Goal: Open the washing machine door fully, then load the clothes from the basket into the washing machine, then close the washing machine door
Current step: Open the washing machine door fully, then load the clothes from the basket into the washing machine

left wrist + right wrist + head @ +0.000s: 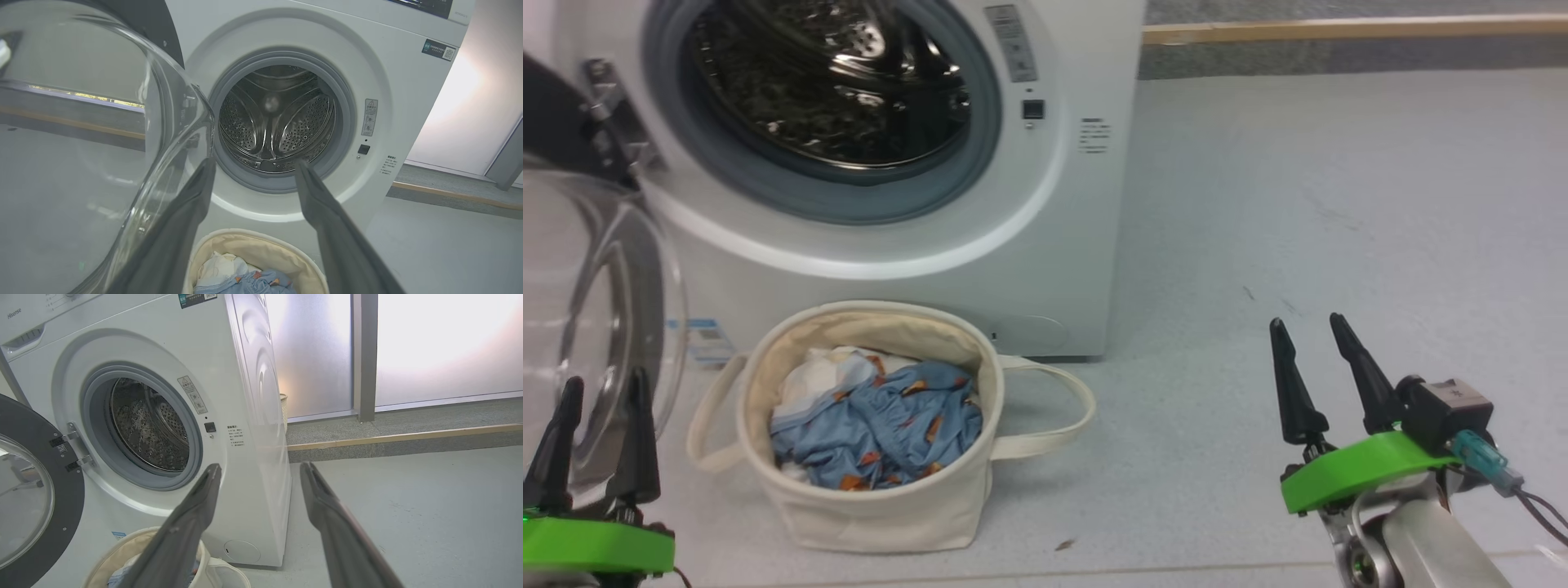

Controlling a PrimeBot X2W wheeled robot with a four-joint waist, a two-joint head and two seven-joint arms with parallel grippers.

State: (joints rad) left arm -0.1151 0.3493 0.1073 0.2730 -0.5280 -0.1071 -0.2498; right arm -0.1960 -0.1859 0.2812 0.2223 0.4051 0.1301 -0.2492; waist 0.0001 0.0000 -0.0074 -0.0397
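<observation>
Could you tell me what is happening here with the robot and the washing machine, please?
The robot faces the washing machine; its door is swung open on the robot's left. The drum looks empty, and the clothes lie in the basket on the floor before the machine. The left gripper and right gripper are open and hold nothing, so loading has not yet begun.

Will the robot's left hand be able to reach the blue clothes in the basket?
Probably yes. The left gripper is open beside the basket, whose top is uncovered, with the clothes lying in plain sight. Nothing stands between them; the washing machine door is off to its other side.
</observation>
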